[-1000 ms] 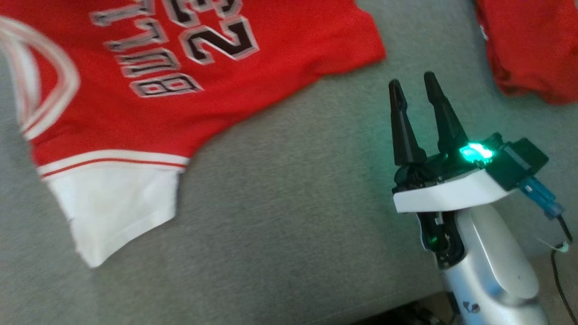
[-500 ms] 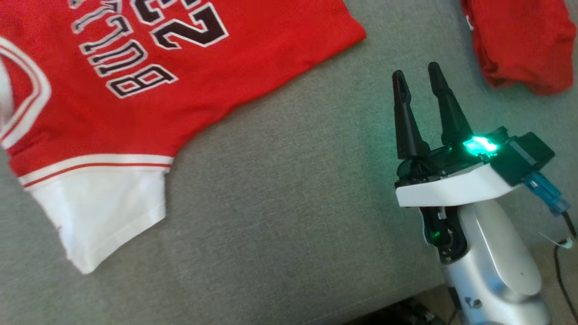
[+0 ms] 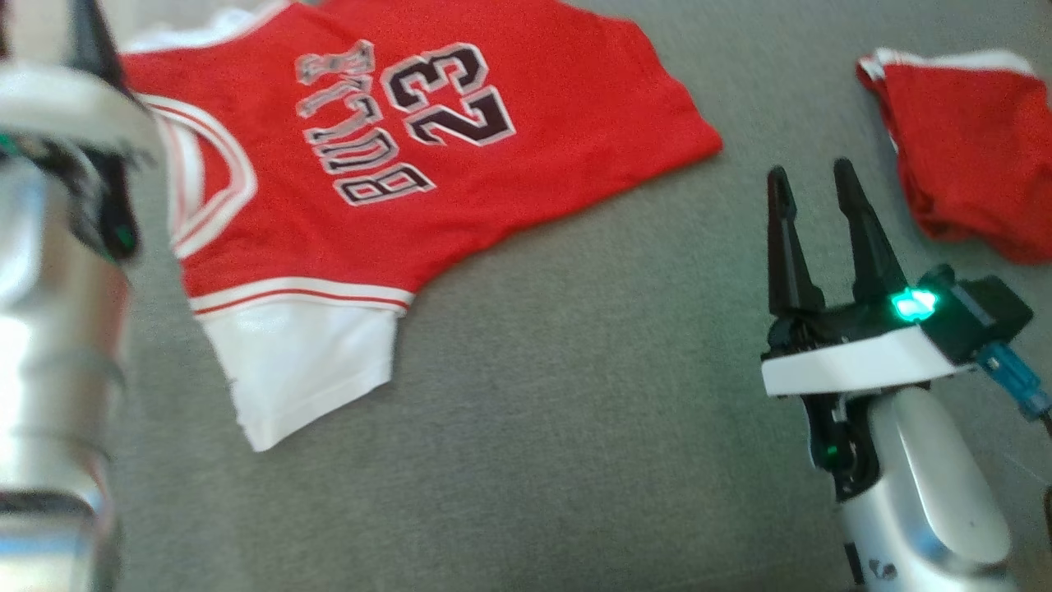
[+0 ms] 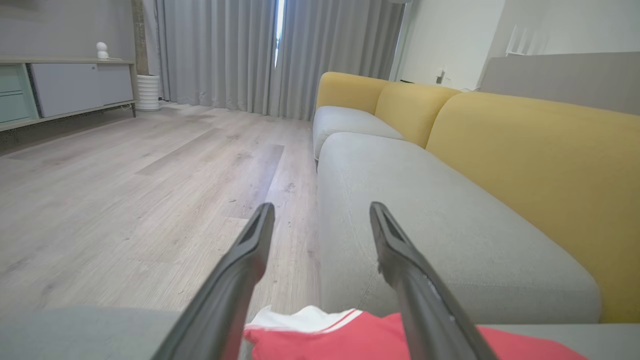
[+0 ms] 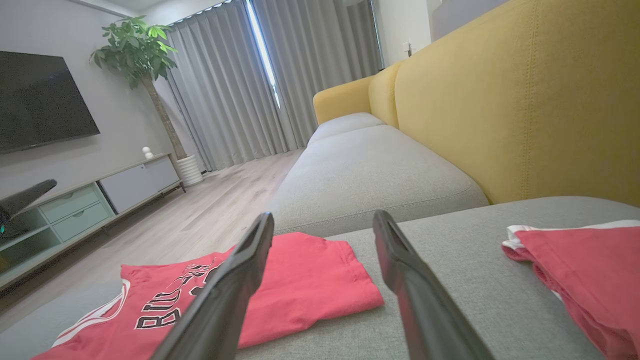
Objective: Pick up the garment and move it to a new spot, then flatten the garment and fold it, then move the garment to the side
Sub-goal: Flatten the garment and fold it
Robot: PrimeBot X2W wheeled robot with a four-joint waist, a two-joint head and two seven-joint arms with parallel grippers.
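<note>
Head view now includes left arm [image 3: 57, 329] beside garment [image 3: 427, 205].

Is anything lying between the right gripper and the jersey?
No. In the head view, bare grey cushion lies between the right gripper and the jersey.

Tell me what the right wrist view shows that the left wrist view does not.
The right wrist view adds a television, the plant's leaves, the lettering on the red jersey, a second red garment and the open right gripper. The left wrist view adds the open left gripper seen along its own fingers, the jersey's white-trimmed edge low between them. Both share the jersey, the yellow-backed grey sofa, grey curtains, a low cabinet and wooden floor.
</note>
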